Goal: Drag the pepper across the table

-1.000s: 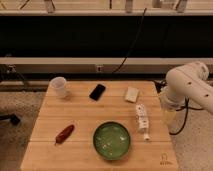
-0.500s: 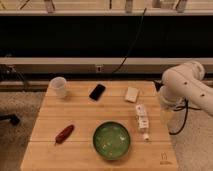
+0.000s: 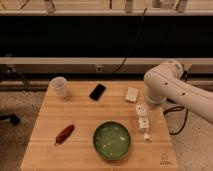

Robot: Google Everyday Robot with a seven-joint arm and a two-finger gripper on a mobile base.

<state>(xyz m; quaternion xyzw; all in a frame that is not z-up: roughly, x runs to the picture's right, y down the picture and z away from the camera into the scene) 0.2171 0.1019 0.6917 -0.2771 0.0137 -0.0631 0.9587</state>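
Note:
The pepper (image 3: 64, 134) is a small dark red chili lying at an angle on the front left of the light wooden table (image 3: 85, 115). My white arm (image 3: 167, 87) hangs over the table's right edge, far from the pepper. The gripper itself does not show; only the arm's rounded links are visible. Nothing touches the pepper.
A black phone (image 3: 97, 91) and a white cup (image 3: 59, 87) sit at the back. A green bowl (image 3: 112, 140) stands front centre, just right of the pepper. A small white block (image 3: 132, 94) and a lying white tube (image 3: 142, 120) are at the right, near the arm.
The arm has shifted slightly to the left, over the table's right edge. The pepper and the other objects have not moved.

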